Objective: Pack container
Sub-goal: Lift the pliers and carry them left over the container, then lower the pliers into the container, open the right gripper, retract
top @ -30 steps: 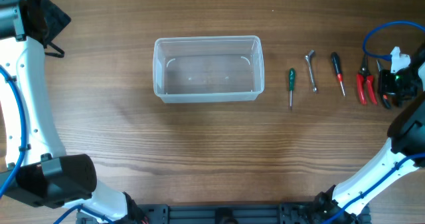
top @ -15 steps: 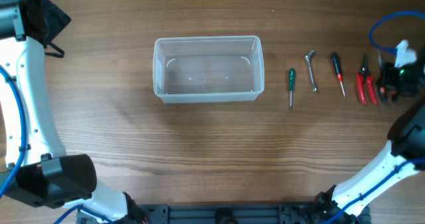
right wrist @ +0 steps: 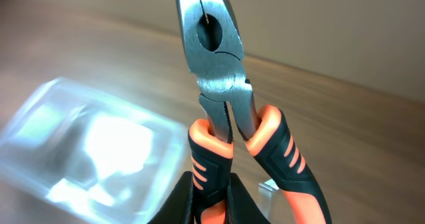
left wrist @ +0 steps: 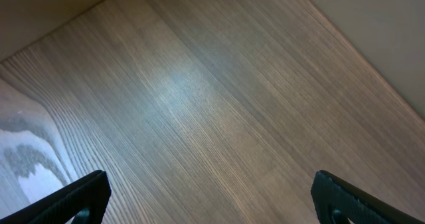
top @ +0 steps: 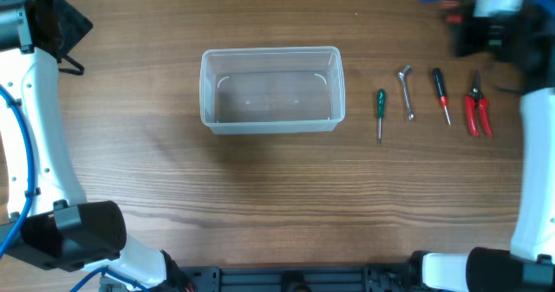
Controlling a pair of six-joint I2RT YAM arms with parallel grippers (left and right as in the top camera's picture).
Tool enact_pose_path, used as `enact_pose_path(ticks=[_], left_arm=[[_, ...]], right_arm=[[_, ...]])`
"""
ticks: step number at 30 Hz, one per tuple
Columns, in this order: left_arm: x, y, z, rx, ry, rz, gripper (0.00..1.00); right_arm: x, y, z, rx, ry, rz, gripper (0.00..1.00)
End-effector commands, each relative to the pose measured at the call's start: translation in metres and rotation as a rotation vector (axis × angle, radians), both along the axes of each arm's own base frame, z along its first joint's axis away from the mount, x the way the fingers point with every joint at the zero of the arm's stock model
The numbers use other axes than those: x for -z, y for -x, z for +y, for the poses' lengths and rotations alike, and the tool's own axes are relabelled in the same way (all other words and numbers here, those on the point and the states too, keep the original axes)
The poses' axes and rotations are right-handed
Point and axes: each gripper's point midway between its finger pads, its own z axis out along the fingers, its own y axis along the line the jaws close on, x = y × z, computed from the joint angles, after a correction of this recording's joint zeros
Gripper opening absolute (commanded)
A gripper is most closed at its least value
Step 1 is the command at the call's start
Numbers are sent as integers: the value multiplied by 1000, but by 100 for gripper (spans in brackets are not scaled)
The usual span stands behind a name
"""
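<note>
The right gripper (right wrist: 209, 201) has its jaws pinched on one handle of the orange-handled pliers (right wrist: 222, 94). One handle rises from between the dark fingers, the other hangs free to the right, and the steel nose points straight ahead of the jaws, its two halves nearly meeting. In the right wrist view the pliers are sharp, while everything beyond them is smeared. The container (top: 270, 52) shows there as a pale blur ahead of these jaws and off to their left. From overhead the right arm is itself blurred at the far right of the table (top: 260, 197), and the clear container sits upright on the wood, well apart from both pairs of jaws and roughly between them. A row of tools lies between the container and the right jaws. Nearest those jaws are the red pliers (top: 475, 94), then the red-and-black screwdriver (top: 440, 88), the bent metal wrench (top: 406, 93) and the green-handled screwdriver (top: 380, 104), which is closest to the container. None of the tools touch one another. The left gripper (left wrist: 209, 184) has its jaws spread wide, each fingertip at a lower corner of its own view, and only bare wood grain shows between and ahead of them.
</note>
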Motion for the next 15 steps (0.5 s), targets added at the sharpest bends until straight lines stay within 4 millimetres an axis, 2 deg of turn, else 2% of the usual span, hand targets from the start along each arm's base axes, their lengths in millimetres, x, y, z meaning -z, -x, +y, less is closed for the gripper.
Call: enact_pose_path(ticks=[1,3,4,9,12,15], left_arm=[[-5,1,2,-1,-4,-11,100],[-5,1,2,-1,-4,-11,100],[-5,1,2,-1,-4,-11,100],[-5,1,2,-1,-4,-11,100],[-5,1,2,-1,-4,-11,100],[-5,1,2,-1,-4,-11,100]], right_arm=[[22,3,74,-261,57,13,4],[41,5,106,-376,121,22,4],[56,3,119,-422,172,37,4],[125,2,165,-621,303,118,4],[160,3,182,-708,362,159,4],[200,-2,184,-731,474,215,4]])
